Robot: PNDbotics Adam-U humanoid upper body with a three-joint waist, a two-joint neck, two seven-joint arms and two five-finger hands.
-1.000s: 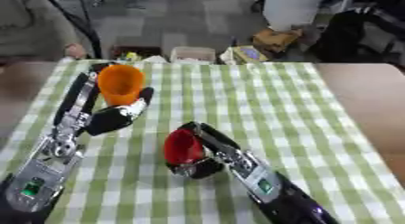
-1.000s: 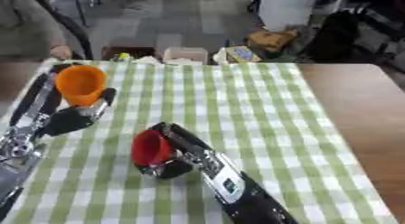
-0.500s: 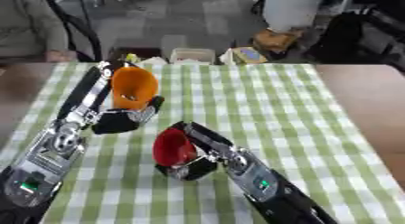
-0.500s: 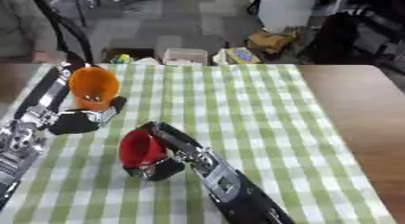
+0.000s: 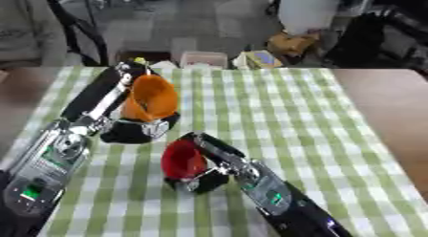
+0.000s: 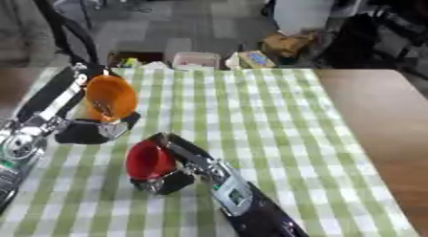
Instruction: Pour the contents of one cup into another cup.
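- Forearm of my right arm, black with silver parts, comes in from the lower edge and runs up the middle of the green-and-white checked cloth that covers the wooden worktop.
- My right hand has its fingers curled round the red plastic cup; the cup is tipped on its side, its mouth turned toward my left, low over the cloth near the centre of the near half.
- I cannot tell whether the red cup touches the cloth or hangs just above it.
- My left arm enters from the lower left corner and lies slantwise along the left side of the cloth.
- My left hand grips the orange plastic cup, fingers curled round its lower part, black palm beneath it.
- The orange cup is tilted, its mouth leaning toward the right and down, just beyond and to the left of the red cup; the two cups are near each other but apart.
- What lies inside either cup I cannot make out.
- Past the far edge of the worktop, on the grey floor, stand a pale open box and a brown cardboard carton.
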